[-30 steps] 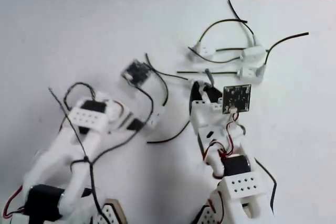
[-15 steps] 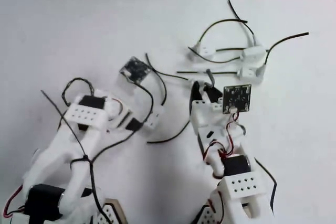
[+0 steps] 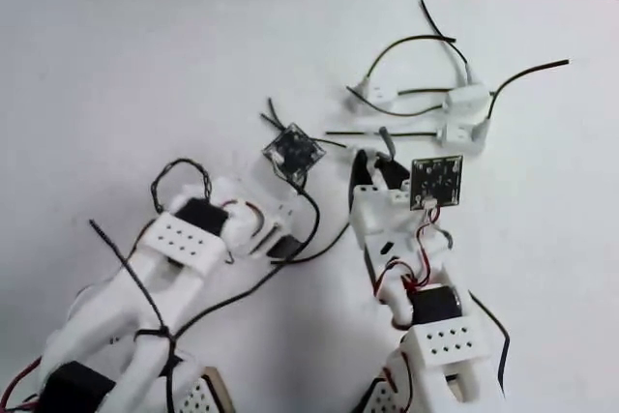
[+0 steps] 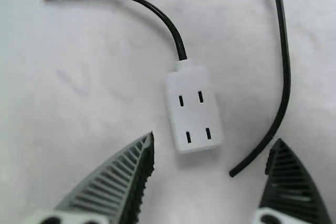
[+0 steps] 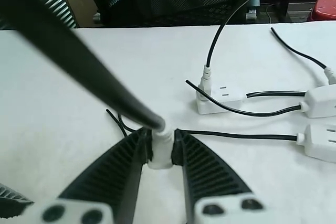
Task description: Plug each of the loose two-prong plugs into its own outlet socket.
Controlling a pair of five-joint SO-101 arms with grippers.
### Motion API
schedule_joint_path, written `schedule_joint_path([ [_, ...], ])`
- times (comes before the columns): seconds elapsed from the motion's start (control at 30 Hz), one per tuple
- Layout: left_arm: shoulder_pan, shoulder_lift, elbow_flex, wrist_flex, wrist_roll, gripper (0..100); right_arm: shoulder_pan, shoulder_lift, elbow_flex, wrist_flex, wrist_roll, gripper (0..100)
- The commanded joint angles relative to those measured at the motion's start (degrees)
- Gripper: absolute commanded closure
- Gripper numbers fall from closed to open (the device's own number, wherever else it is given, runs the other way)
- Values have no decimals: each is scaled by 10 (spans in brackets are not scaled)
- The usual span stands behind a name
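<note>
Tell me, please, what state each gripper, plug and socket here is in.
left gripper: open, over a socket.
socket: lying flat, all slots empty.
right gripper: shut on the plug.
plug: held, in no socket.
far socket: a plug in it, other visible slots empty.
third socket: cannot tell.
fourth socket: cannot tell.

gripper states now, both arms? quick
Left gripper: open, empty, white outlet socket just ahead of its fingertips.
Right gripper: shut on a white plug.
</note>
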Motion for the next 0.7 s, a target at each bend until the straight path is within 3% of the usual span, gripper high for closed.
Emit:
schedule_joint_path([
  [0.0, -17, 44, -12, -45, 1, 668, 4, -6, -4, -12, 8, 981],
  [0.13, -80, 140, -71, -67, -17, 669, 4, -6, -4, -12, 8, 981],
  [0.33, -137, 209, -176, 25, -35, 669, 4, -6, -4, -12, 8, 981],
  [0.67, -150, 39, -187, 135, -33, 669, 4, -6, -4, -12, 8, 981],
])
